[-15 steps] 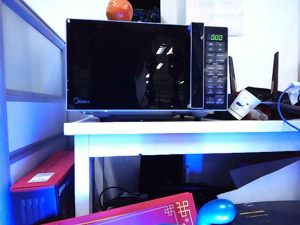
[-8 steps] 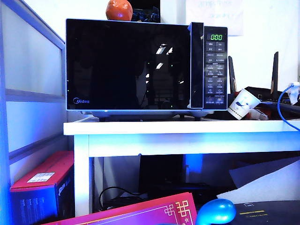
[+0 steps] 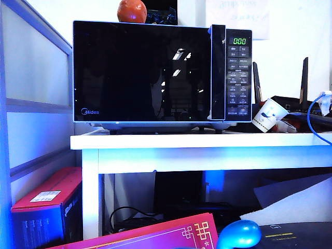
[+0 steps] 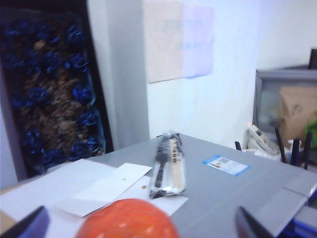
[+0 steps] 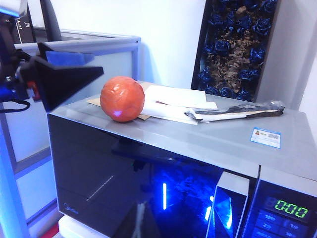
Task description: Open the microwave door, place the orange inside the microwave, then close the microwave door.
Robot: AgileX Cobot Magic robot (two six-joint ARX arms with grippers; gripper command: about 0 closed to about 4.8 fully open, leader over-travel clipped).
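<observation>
The orange (image 3: 132,11) rests on top of the microwave (image 3: 238,72), towards its left end. The glossy black microwave door (image 3: 140,72) is closed, with its handle strip (image 3: 218,72) beside the button panel. My left gripper (image 4: 138,225) is open, its two dark fingertips (image 4: 25,223) apart on either side of the orange (image 4: 128,220) without touching it. In the right wrist view the left gripper (image 5: 94,67) points at the orange (image 5: 122,98) from the side. My right gripper (image 5: 141,223) hovers in front of the door (image 5: 114,173), dim and shut. Neither arm shows in the exterior view.
Paper sheets (image 5: 173,101), a plastic-wrapped utensil pack (image 5: 237,111) and a blue sticker (image 5: 265,137) lie on the microwave top. A tipped paper cup (image 3: 268,115), router antennas (image 3: 304,78) and a blue cable (image 3: 311,122) sit to its right. A red box (image 3: 49,199) stands to the left of the white table (image 3: 202,142).
</observation>
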